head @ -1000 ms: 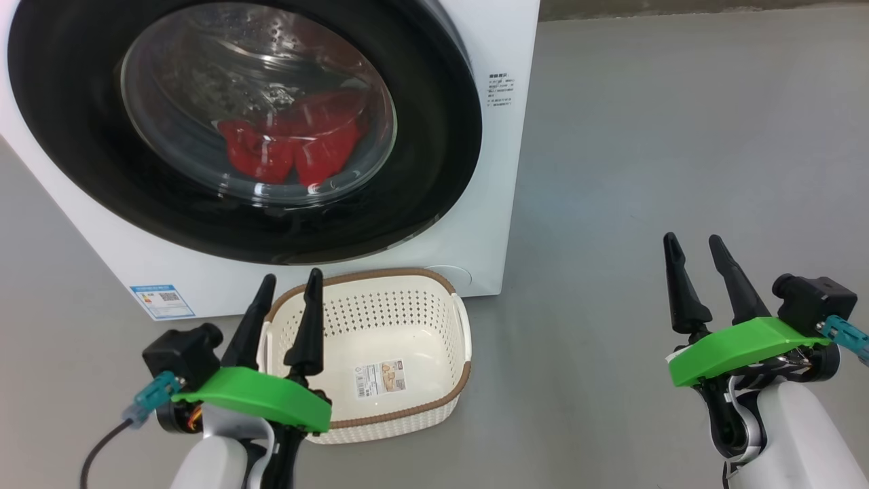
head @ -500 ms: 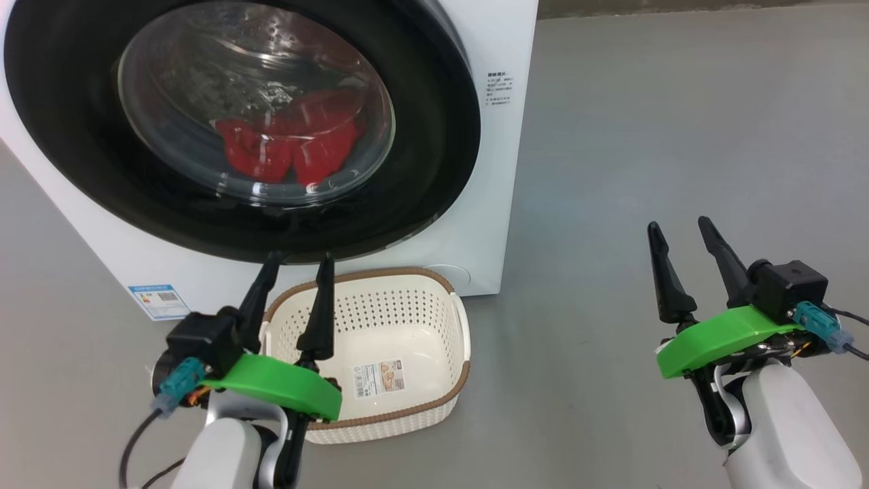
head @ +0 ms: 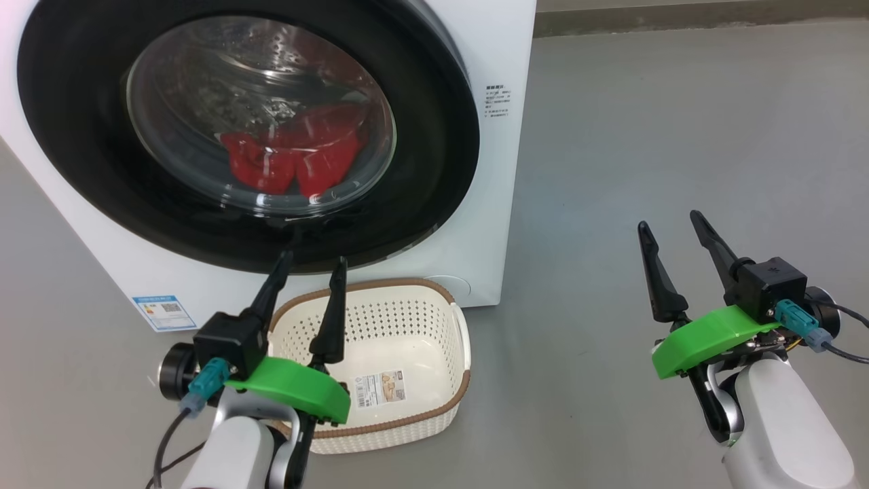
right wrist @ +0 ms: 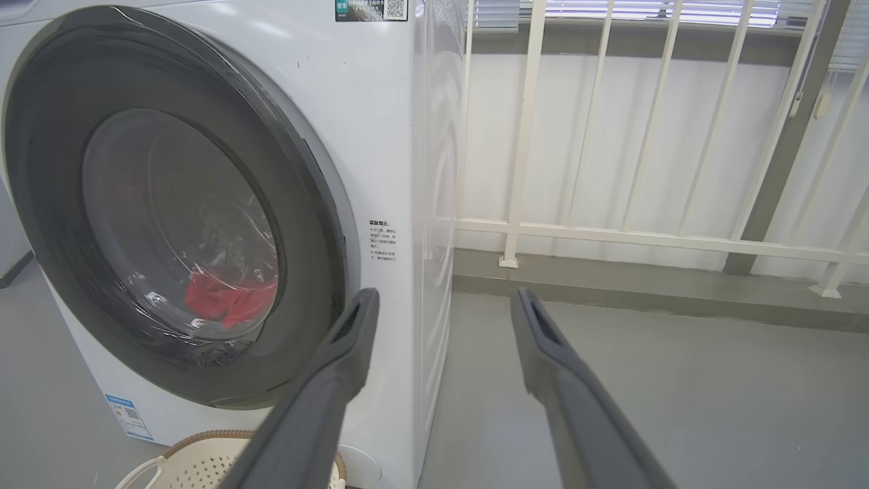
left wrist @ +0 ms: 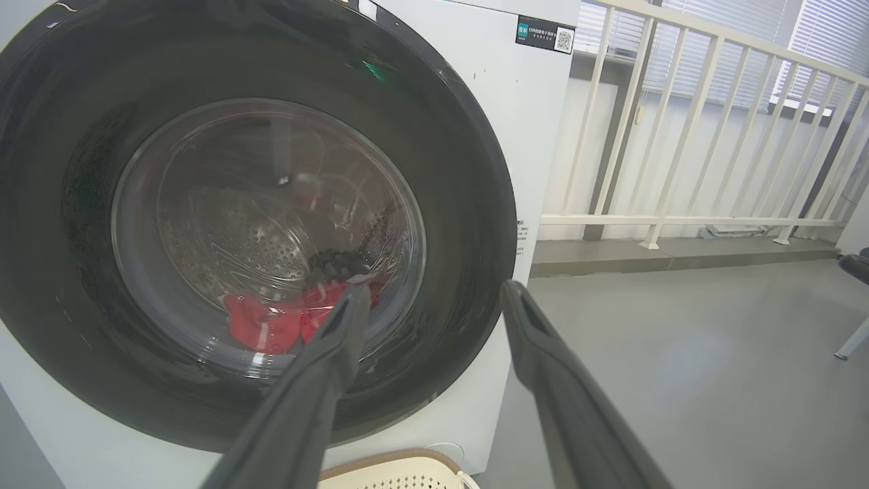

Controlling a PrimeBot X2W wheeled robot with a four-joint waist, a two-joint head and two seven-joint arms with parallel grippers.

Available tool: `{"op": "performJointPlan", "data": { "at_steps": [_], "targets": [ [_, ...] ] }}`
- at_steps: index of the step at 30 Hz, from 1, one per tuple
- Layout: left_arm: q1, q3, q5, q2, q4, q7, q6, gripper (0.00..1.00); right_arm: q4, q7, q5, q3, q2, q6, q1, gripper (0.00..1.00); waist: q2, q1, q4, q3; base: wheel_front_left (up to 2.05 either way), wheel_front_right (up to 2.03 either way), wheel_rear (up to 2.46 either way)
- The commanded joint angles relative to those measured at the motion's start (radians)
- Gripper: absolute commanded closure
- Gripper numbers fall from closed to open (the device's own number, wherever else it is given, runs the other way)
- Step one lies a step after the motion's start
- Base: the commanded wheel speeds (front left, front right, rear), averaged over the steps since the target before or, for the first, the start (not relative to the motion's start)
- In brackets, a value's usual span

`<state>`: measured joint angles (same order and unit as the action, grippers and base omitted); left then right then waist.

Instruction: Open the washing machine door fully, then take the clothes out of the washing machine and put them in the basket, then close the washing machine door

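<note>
Hands first: left hand point(head: 315, 257) at lower left of the head view, spread wide, holding nothing, tips above the basket's far rim and close under the door's lower edge. Right hand point(head: 668, 219) at lower right, also spread and empty, well apart from the machine over bare floor point(head: 645, 122). Basket point(head: 394, 316) at bottom centre, empty, just in front of the washing machine point(head: 502, 54). Washing machine door point(head: 434, 156) at upper left, shut. Door likely rigid and fairly heavy on its hinge. Glossy black rim looks slippery, so hook behind the rim edge, don't pinch the face. Handle recess not clear. Clothes point(head: 292, 159), red, sit behind the glass low in the drum. Likely soft, light, limp, so pinch a bunched fold and expect drape.
</note>
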<state>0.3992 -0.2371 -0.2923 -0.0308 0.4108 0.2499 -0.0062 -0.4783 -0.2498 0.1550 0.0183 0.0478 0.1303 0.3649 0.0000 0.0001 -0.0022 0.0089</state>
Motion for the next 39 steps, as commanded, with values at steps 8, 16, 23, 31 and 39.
{"op": "performJointPlan", "data": {
  "at_steps": [8,16,23,31,39],
  "targets": [
    [0.041,0.017,-0.006,-0.019,-0.012,0.012,0.01,0.0,0.02,-0.012,-0.009,-0.024,0.002,0.0,0.038,0.0,0.0,0.0,0.001,-0.001,0.0,0.0,0.0],
    [0.044,0.01,-0.009,-0.019,-0.03,0.012,0.011,0.0,0.019,-0.012,-0.015,-0.02,0.002,0.0,0.042,0.0,0.0,0.0,0.002,0.015,0.0,0.0,0.0],
    [0.055,0.017,0.002,-0.019,-0.087,0.012,0.007,0.0,0.028,-0.012,-0.015,-0.02,0.002,0.0,0.063,0.0,0.0,0.0,0.003,0.06,0.0,0.0,0.0],
    [0.064,0.0,-0.001,-0.019,-0.156,0.012,0.007,0.0,0.032,-0.012,-0.012,-0.024,0.002,0.0,0.106,1.0,0.0,0.0,0.018,0.139,0.0,0.0,0.0],
    [0.076,-0.015,0.005,-0.019,-0.244,0.012,0.007,0.0,0.009,-0.012,0.15,-0.041,0.002,0.0,0.193,1.0,0.0,0.0,0.04,0.227,0.0,0.0,0.0]
  ]
}}
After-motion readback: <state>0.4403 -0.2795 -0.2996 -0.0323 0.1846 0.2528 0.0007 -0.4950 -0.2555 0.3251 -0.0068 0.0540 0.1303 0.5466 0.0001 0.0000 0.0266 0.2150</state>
